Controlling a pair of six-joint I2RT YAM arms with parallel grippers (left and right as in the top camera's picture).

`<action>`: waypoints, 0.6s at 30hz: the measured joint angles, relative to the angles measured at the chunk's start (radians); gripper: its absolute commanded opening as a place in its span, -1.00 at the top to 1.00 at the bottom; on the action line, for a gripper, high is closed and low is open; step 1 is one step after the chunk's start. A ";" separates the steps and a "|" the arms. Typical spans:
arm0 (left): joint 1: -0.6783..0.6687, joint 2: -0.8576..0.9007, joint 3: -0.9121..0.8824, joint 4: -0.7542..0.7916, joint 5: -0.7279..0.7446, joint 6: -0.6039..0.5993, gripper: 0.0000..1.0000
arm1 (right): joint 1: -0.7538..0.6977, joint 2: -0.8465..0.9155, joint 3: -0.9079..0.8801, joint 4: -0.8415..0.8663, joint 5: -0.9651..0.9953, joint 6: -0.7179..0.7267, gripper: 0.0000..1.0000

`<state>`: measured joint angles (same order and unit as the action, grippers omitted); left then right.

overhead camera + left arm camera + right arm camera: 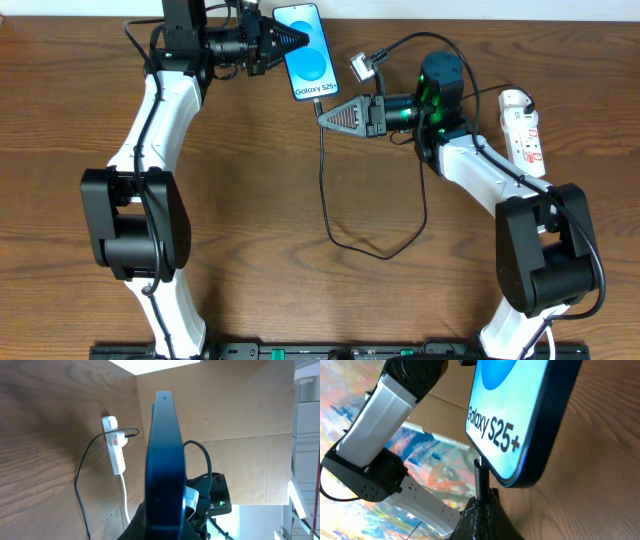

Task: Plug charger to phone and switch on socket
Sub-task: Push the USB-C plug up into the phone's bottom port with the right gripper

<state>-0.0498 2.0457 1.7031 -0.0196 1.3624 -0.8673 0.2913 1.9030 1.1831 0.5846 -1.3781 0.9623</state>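
The phone (310,52), blue screen reading "Galaxy S25+", is held at the table's back centre by my left gripper (290,38), which is shut on its left edge. In the left wrist view the phone (164,460) shows edge-on between the jaws. My right gripper (325,115) is shut on the black charger cable just below the phone; the plug tip (479,467) meets the phone's bottom edge (520,435). The cable (330,200) loops down over the table and back up right. The white socket strip (524,130) lies at the right, also seen in the left wrist view (116,445).
A small silver camera (360,66) on a black lead is mounted at the right arm's wrist. The right arm's base (545,250) stands at the table's front edge. Cardboard walls stand at the table's sides.
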 measured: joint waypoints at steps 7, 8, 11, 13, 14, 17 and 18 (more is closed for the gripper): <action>0.000 0.000 0.000 0.000 0.000 0.003 0.85 | 0.000 0.000 0.000 0.000 0.000 0.004 0.98; 0.000 0.000 0.000 0.000 0.000 0.003 0.86 | 0.000 0.000 0.000 0.000 0.000 0.005 0.98; 0.000 0.000 0.000 0.000 0.000 0.003 0.86 | 0.000 0.000 0.000 -0.001 0.000 0.011 0.98; 0.000 0.000 0.000 0.000 0.000 0.004 0.85 | 0.000 0.000 0.000 -0.002 0.000 0.014 0.98; 0.000 0.000 0.000 0.000 0.000 0.004 0.86 | 0.000 0.000 0.000 -0.003 0.000 0.015 0.98; 0.000 0.000 0.000 0.000 0.000 0.004 0.85 | 0.000 0.000 0.000 -0.009 0.001 0.015 0.98; 0.000 0.000 0.000 0.000 0.000 0.004 0.86 | 0.000 0.000 0.000 -0.011 0.001 0.015 0.98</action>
<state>-0.0498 2.0457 1.7031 -0.0196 1.3624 -0.8635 0.2909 1.9030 1.1831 0.5735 -1.3769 0.9771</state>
